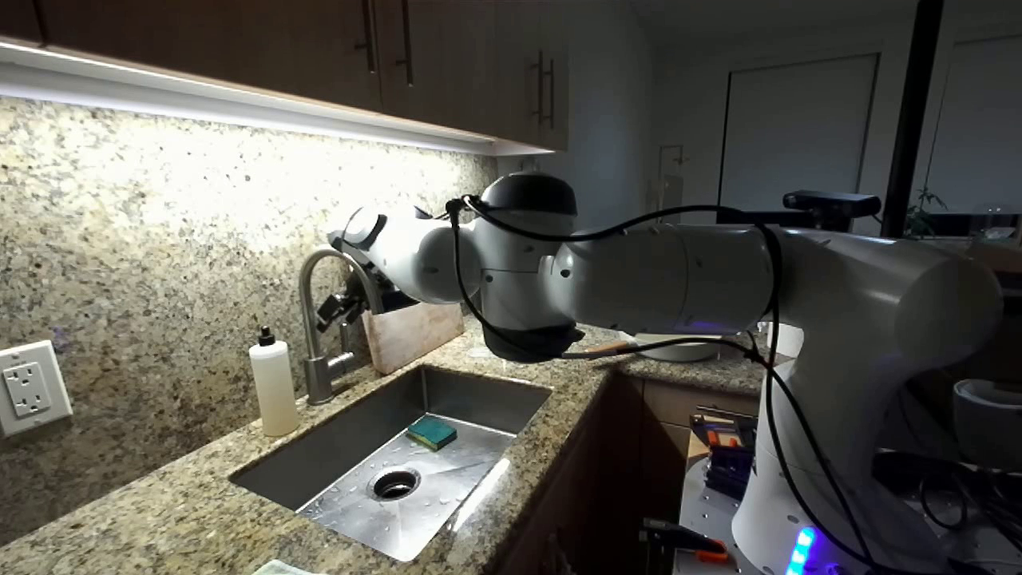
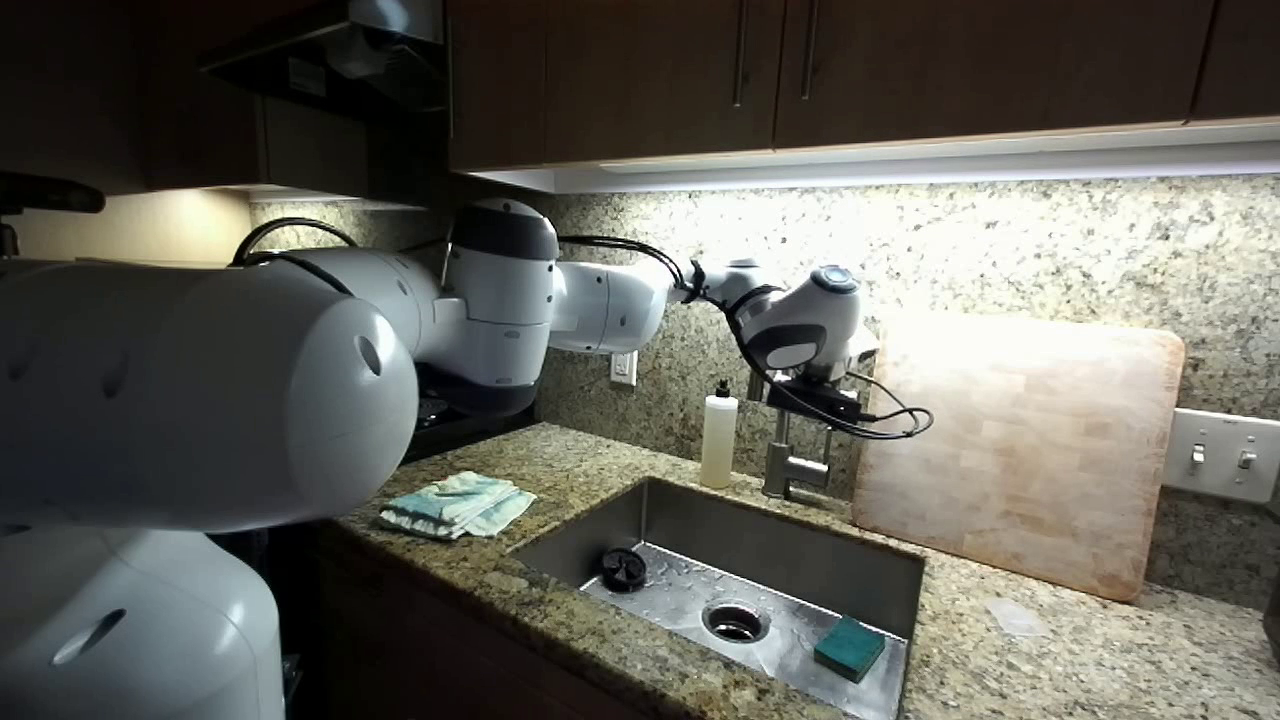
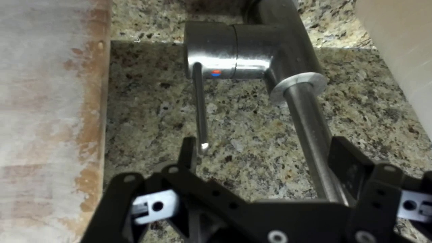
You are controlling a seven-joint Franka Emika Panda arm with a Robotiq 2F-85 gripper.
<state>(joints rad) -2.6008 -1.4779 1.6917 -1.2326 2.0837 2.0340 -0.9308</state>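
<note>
My gripper is open, with nothing held between its fingers. In the wrist view the thin lever of the steel faucet points toward the gripper. Its tip shows just inside the left finger; I cannot tell whether they touch. The faucet's pipe runs close by the right finger and partly behind it. In an exterior view the gripper is beside the faucet, partly hidden by its curved neck. In an exterior view the wrist hides most of the gripper and the upper faucet.
A cutting board leans on the backsplash beside the faucet. A soap bottle stands on the other side. The sink holds a green sponge and a black round piece. A folded cloth lies on the counter. Cabinets hang above.
</note>
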